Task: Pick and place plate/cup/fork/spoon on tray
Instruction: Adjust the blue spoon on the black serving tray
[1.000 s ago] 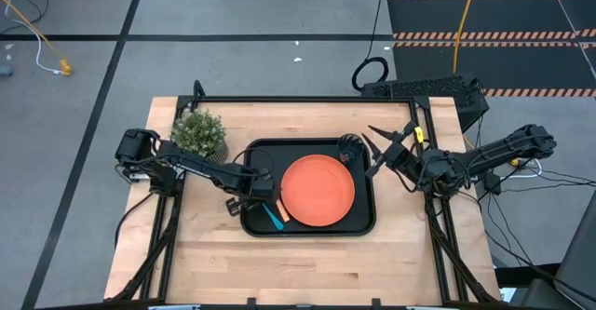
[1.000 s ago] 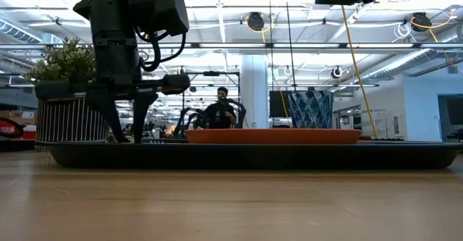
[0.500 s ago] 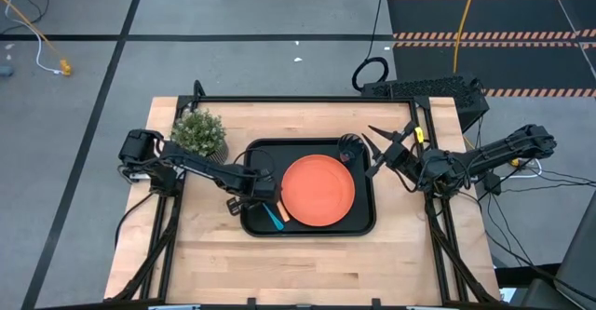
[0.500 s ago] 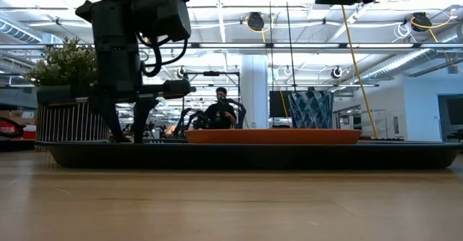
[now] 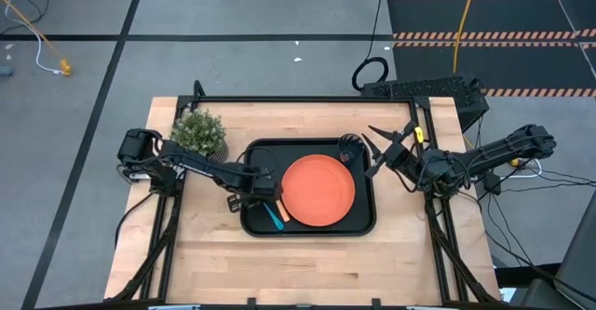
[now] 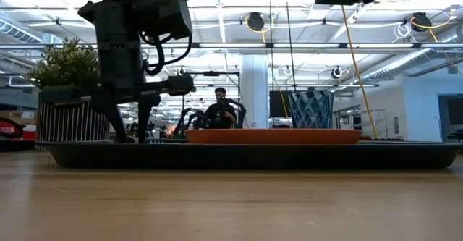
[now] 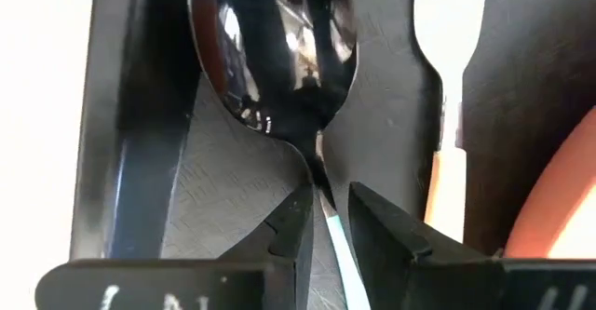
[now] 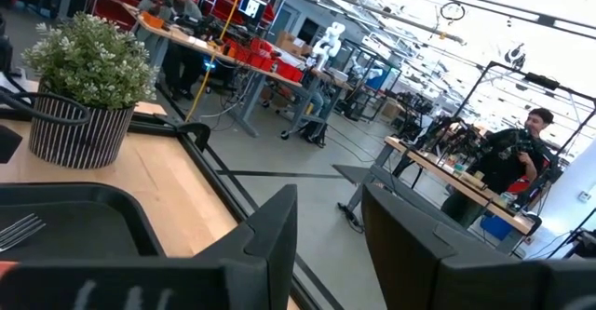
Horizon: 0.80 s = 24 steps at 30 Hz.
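One spoon [image 7: 279,59] left to settle on the tray [image 5: 368,224].
The left pincer [image 7: 328,219] straddles its thin dark neck; light, stiff, probably slippery, best held mid-handle.

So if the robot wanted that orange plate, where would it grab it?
Probably by the rim: the plate lies flat in the tray, so only its raised edge offers a pinch. Coming from above at the right-hand edge suits the open right gripper waiting nearby.
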Each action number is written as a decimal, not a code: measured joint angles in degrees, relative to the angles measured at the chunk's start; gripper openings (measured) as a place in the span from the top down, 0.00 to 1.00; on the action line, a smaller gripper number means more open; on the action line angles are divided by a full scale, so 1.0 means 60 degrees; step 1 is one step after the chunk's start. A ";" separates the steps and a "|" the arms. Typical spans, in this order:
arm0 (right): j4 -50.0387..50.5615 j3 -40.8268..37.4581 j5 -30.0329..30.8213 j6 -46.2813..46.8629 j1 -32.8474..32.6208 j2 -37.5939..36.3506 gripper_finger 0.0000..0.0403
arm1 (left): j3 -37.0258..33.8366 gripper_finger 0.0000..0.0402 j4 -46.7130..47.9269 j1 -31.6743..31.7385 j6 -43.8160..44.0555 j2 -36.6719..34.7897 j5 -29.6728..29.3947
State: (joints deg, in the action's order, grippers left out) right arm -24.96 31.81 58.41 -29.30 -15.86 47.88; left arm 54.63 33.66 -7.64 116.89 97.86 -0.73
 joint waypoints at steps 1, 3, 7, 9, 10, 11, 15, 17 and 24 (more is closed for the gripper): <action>0.0003 0.0000 0.0000 0.0000 0.0001 0.0004 0.72 | 0.0000 0.82 0.0028 0.0000 -0.0082 0.0002 0.0000; 0.0003 0.0000 0.0000 -0.0004 0.0000 0.0003 0.72 | 0.0000 0.82 0.0088 0.0000 -0.0286 0.0000 -0.0003; 0.0003 0.0000 0.0000 0.0002 0.0004 0.0002 0.72 | 0.0000 0.82 0.0156 0.0000 -0.0399 0.0000 -0.0011; 0.0006 0.0000 0.0000 0.0004 0.0000 0.0001 0.72 | 0.0000 0.82 0.0156 0.0000 -0.0407 0.0000 -0.0015; 0.0006 0.0000 0.0000 0.0004 0.0000 0.0000 0.72 | 0.0001 0.82 0.0159 0.0000 -0.0407 0.0000 -0.0016; 0.0010 0.0000 0.0000 0.0007 0.0000 0.0004 0.72 | 0.0004 0.82 0.0159 0.0000 -0.0408 -0.0004 -0.0018; 0.0017 0.0000 0.0000 0.0009 0.0001 0.0004 0.72 | 0.0004 0.82 0.0163 0.0000 -0.0581 -0.0011 -0.0025; 0.0036 0.0000 0.0000 0.0011 0.0002 0.0004 0.72 | 0.0007 0.82 0.0163 0.0000 -0.0687 -0.0011 -0.0029; 0.0039 0.0000 0.0000 0.0015 0.0000 0.0004 0.72 | 0.0011 0.89 0.0177 0.0069 -0.0917 -0.0018 -0.0157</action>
State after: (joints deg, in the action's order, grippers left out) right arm -24.73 31.81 58.41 -29.21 -15.86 47.90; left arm 54.70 34.72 -7.23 111.39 97.76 -1.67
